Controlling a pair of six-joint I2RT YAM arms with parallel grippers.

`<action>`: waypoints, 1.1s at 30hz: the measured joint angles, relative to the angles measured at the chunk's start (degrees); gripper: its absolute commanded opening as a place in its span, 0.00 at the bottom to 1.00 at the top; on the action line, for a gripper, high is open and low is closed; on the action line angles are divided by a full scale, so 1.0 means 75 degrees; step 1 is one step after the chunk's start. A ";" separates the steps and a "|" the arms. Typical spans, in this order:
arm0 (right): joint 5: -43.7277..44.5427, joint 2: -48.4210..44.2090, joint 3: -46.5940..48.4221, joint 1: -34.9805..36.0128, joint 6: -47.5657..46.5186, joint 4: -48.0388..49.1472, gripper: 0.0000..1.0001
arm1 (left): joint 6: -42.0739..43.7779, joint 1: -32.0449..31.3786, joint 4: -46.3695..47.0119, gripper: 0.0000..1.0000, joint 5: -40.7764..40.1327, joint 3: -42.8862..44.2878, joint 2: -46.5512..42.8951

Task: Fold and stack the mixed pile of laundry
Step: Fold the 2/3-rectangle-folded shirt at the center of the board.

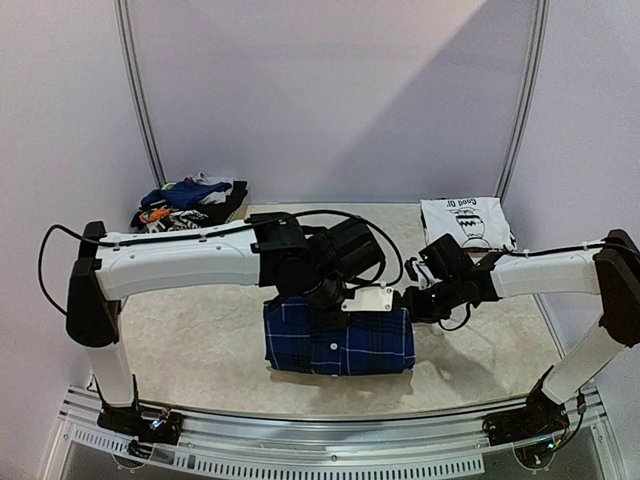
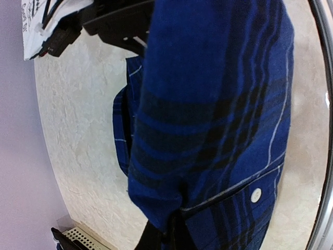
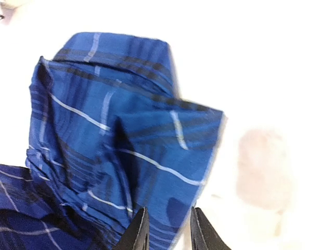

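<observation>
The blue-and-black plaid shirt (image 1: 340, 340) is held up by my left gripper, partly lifted off the table's middle front. My left gripper (image 1: 325, 300) hangs over its top edge. In the left wrist view the plaid shirt (image 2: 208, 130) fills the middle of the frame, and the left gripper (image 2: 169, 233) is shut on a fold of it beside a white button. My right gripper (image 1: 412, 303) is at the shirt's right end. In the right wrist view its black fingers (image 3: 139, 229) stand apart, the right gripper (image 3: 168, 212) open around a loose corner of the plaid shirt (image 3: 119, 140). The rest of the laundry pile (image 1: 190, 203) sits at the back left.
A folded white T-shirt with a dark print (image 1: 465, 222) lies at the back right, and its edge shows in the left wrist view as the white T-shirt (image 2: 36, 21). Cables loop above the left wrist. The table's metal front rail (image 1: 330, 440) runs between the arm bases.
</observation>
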 measured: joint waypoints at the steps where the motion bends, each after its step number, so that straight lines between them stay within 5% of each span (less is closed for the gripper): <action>1: 0.0009 -0.0003 -0.0076 -0.0009 0.0015 -0.0003 0.28 | 0.0035 0.0055 -0.0003 0.00 0.0029 0.0035 0.0047; 13: 0.0871 -0.0087 -0.0501 -0.0216 0.0248 -0.0338 0.28 | 0.0612 0.0991 -0.0061 0.00 0.0472 0.1475 0.1384; 22: 0.2340 -0.1411 -0.0962 -0.0638 0.0647 -0.1221 0.29 | 0.1014 0.1649 -0.0012 0.00 0.0667 0.2489 0.2838; 33: 0.2489 -0.1641 -0.1172 -0.0697 0.0676 -0.1285 0.28 | 0.1623 0.1964 0.0819 0.00 0.0560 0.2804 0.3634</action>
